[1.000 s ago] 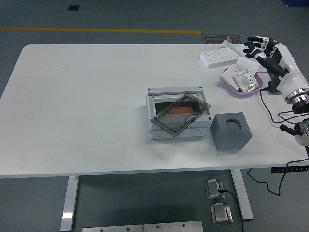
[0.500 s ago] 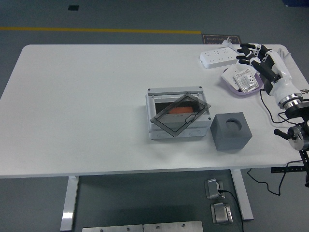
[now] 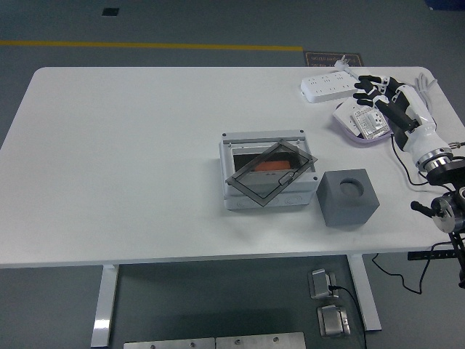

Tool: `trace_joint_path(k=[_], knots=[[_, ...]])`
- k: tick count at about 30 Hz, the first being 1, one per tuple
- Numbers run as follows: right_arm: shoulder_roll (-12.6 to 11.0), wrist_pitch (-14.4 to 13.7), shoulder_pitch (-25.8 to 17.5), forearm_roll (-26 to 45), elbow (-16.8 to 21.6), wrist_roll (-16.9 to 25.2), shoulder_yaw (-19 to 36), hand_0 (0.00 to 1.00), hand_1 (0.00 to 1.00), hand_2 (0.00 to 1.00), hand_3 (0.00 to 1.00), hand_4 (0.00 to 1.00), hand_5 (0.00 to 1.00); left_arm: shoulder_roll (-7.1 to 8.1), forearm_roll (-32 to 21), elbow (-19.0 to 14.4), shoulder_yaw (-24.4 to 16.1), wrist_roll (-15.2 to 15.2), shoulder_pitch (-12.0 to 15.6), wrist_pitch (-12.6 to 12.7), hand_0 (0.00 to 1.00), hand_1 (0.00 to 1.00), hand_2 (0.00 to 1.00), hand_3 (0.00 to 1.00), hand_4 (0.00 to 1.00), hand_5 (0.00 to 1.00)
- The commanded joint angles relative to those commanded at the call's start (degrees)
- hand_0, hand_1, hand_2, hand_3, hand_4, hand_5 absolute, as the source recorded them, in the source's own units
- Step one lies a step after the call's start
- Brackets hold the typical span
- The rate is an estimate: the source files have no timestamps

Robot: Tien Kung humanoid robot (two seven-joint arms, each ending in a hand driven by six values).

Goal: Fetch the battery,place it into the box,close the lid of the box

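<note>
A grey-white box [image 3: 267, 190] sits mid-table with its dark see-through lid [image 3: 272, 171] lying askew across the opening. An orange object [image 3: 272, 166], apparently the battery, shows through the lid inside the box. My right hand [image 3: 375, 93] hovers at the far right over a purple dish [image 3: 347, 125], fingers spread and holding nothing. It is well away from the box. My left arm is out of view.
The dish holds a white packet [image 3: 368, 120]. A white power strip [image 3: 330, 86] lies behind it at the table's far right. A grey cube with a round hole [image 3: 349, 197] stands right of the box. Cables hang off the table's right edge.
My right hand has dropped lower and come slightly left, from above the table's far right corner to over the dish. Box and lid are unmoved.
</note>
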Motion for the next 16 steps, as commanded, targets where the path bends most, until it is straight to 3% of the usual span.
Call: trace_joint_path(k=[16], knots=[[-1.72,0.12,1.56,0.85,0.31,-0.84,-0.44,0.734,0.672,0.704,0.662,0.753,0.528,-1.06,-1.7,0.0,0.32,-1.16,0.04,-0.03,0.468,0.574,0.54,0.539,0.379,0.002]])
